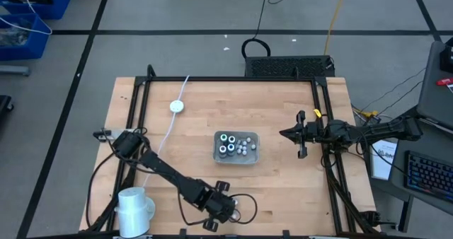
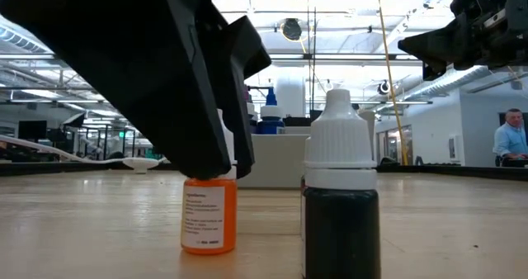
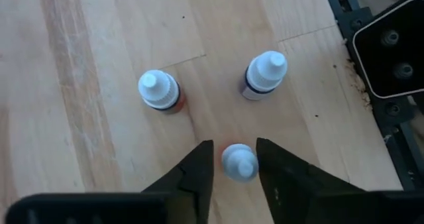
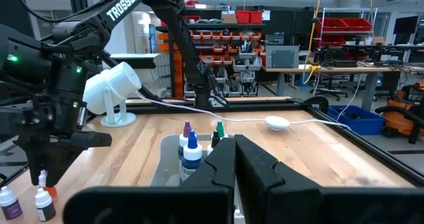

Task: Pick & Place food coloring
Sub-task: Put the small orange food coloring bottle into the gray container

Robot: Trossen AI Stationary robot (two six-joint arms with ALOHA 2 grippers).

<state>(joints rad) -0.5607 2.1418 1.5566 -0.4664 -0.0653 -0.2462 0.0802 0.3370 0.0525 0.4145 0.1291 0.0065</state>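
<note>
White-capped food coloring bottle (image 3: 239,163) stood upright on the wooden desk (image 3: 99,85), bracketed by the left gripper (image 3: 235,164).

Its long axis is vertical, nozzle pointing up, and it sits directly between the two dark fingers (image 3: 199,174), which are seen part-closed around the cap; whether contact is made cannot be told. Two more bottles (image 3: 159,91) (image 3: 265,75) are stood just beyond. A grey tray (image 1: 236,158) of bottles lies mid-desk. The right gripper (image 1: 289,133), fingers together, is held well apart; the left arm is clearly nearer.

Bright, even overhead light fills the room. Ceiling strip lights (image 2: 49,60) glare white in the low view. Shadows on the counter (image 1: 283,189) are soft. Nearby fingers (image 3: 192,184) look slightly blurred.
</note>
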